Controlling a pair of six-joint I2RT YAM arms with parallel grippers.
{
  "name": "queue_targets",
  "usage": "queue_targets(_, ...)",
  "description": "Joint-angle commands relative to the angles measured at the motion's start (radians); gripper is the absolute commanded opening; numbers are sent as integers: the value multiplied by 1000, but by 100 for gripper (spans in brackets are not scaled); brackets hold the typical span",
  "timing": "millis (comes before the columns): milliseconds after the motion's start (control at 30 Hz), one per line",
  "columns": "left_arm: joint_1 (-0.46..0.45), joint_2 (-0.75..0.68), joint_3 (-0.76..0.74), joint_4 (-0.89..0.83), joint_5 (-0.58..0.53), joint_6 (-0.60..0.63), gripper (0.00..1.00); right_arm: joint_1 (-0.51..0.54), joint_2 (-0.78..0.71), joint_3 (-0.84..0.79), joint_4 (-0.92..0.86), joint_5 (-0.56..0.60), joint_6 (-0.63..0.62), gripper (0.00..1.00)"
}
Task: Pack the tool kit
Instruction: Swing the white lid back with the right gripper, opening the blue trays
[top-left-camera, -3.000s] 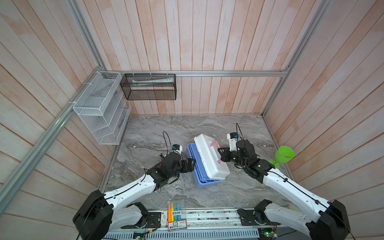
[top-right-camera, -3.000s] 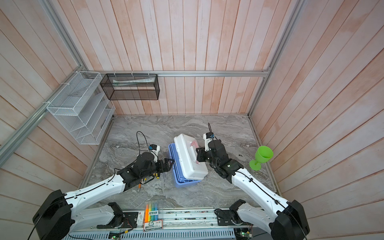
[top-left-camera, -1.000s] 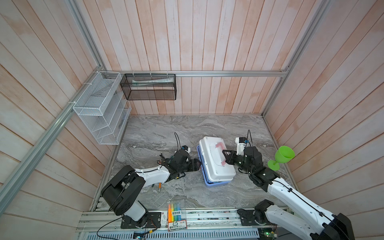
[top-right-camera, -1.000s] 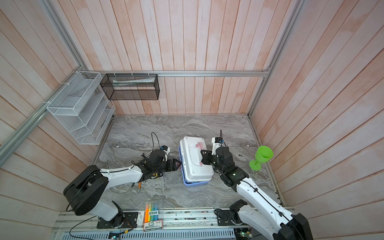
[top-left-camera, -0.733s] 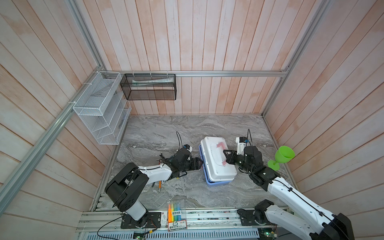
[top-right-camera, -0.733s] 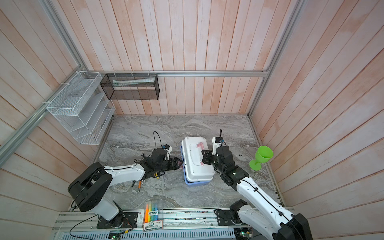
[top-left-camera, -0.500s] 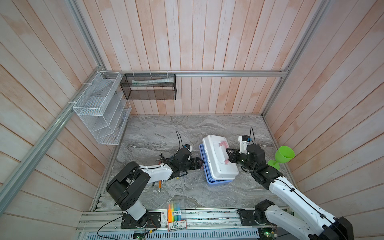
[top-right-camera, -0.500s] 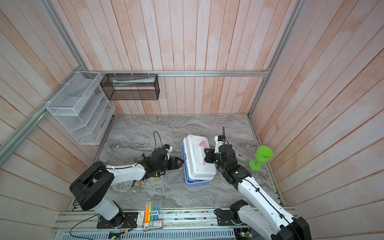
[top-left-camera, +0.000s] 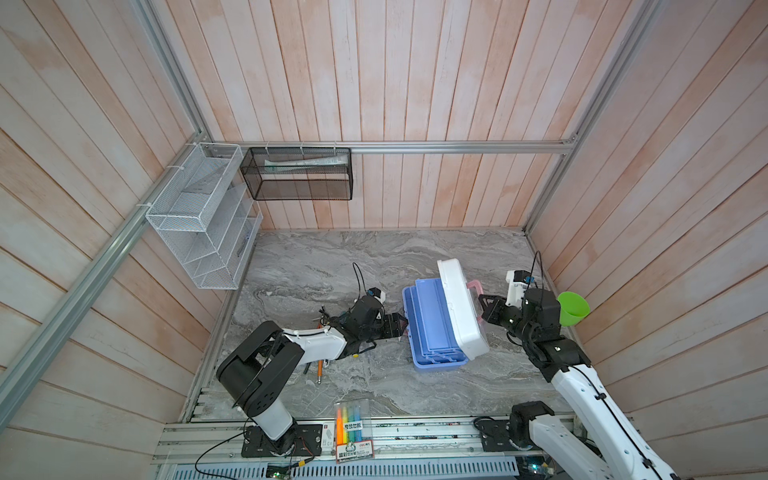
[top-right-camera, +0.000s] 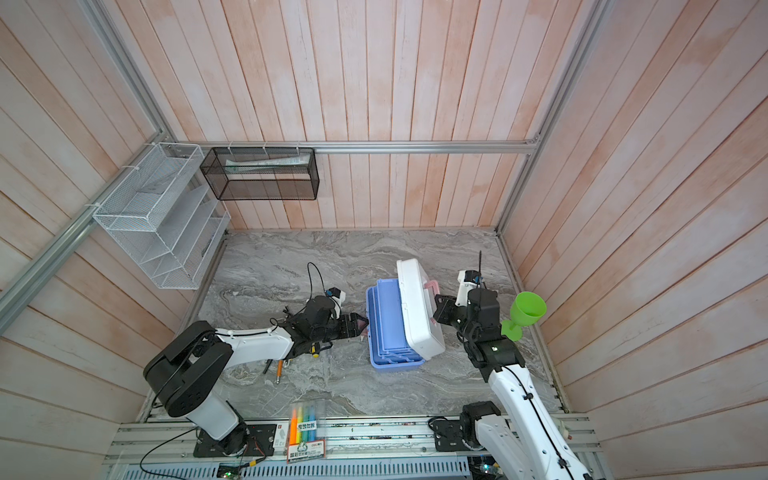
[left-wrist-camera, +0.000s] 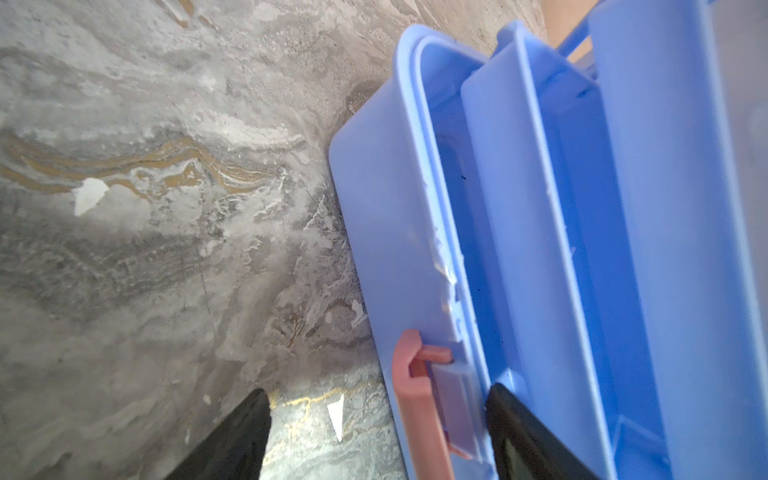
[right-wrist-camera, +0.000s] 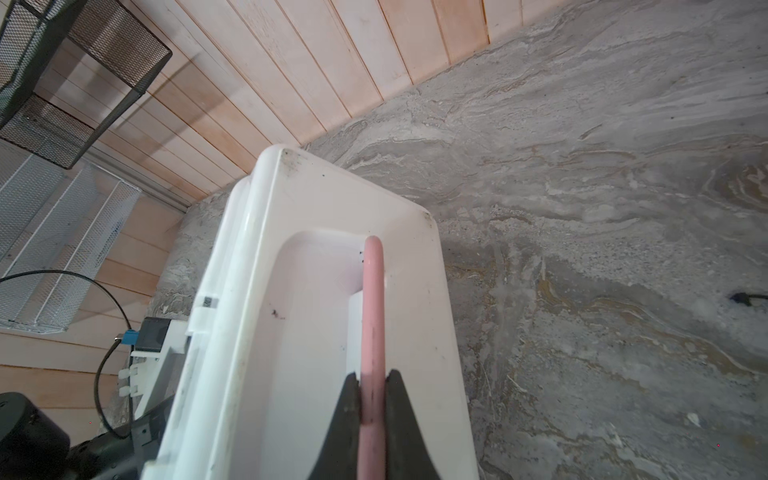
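The tool kit lies mid-table: a light blue base (top-left-camera: 430, 332) (top-right-camera: 388, 332) with its tray showing, and a white lid (top-left-camera: 461, 311) (top-right-camera: 417, 311) swung up on edge along its right side. My right gripper (top-left-camera: 482, 309) (right-wrist-camera: 372, 382) is shut on the lid's pink handle (right-wrist-camera: 372, 299) (top-left-camera: 476, 286). My left gripper (top-left-camera: 401, 326) (left-wrist-camera: 378, 390) is open and straddles the base's left wall (left-wrist-camera: 395, 232) beside a pink latch (left-wrist-camera: 415, 395), one finger inside and one over the marble. An orange screwdriver (top-left-camera: 319, 370) (top-right-camera: 279, 372) lies under the left arm.
A clear pack of highlighters (top-left-camera: 353, 419) sits at the table's front edge. A green cup (top-left-camera: 572, 307) stands by the right wall, close behind my right wrist. A white wire rack (top-left-camera: 199, 220) and a black mesh basket (top-left-camera: 297, 174) hang on the walls.
The lid lay flat on the base a second ago; my right gripper has pulled the handle up and to the right, swinging the lid open. The left gripper stayed at the base's left side.
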Motion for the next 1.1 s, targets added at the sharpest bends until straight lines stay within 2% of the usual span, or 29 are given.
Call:
queue_targets(0, 14, 47, -42, -149, -41, 11, 83, -49, -9, 4, -59, -11, -23, 0)
queue_targets(200, 15, 44, -47, -156, -47, 12, 83, -94, 0, 14, -93, -13, -38, 0)
queue_targets(300, 16, 38, -49, -162, -51, 14, 83, -115, 2, 18, -106, -14, -42, 5)
queue_targets(400, 19, 35, -49, -170, -58, 19, 83, -127, 5, 23, -115, -15, -47, 16)
queue_targets(533, 19, 22, -53, -166, -62, 22, 83, -138, 8, 33, -141, -20, -57, 21)
queue_targets(967, 19, 12, -50, -173, -69, 36, 83, -209, 35, 69, -206, 13, -91, 22)
queue_targets(1067, 19, 10, -49, -173, -69, 38, 82, -221, 47, 72, -211, 20, -101, 25)
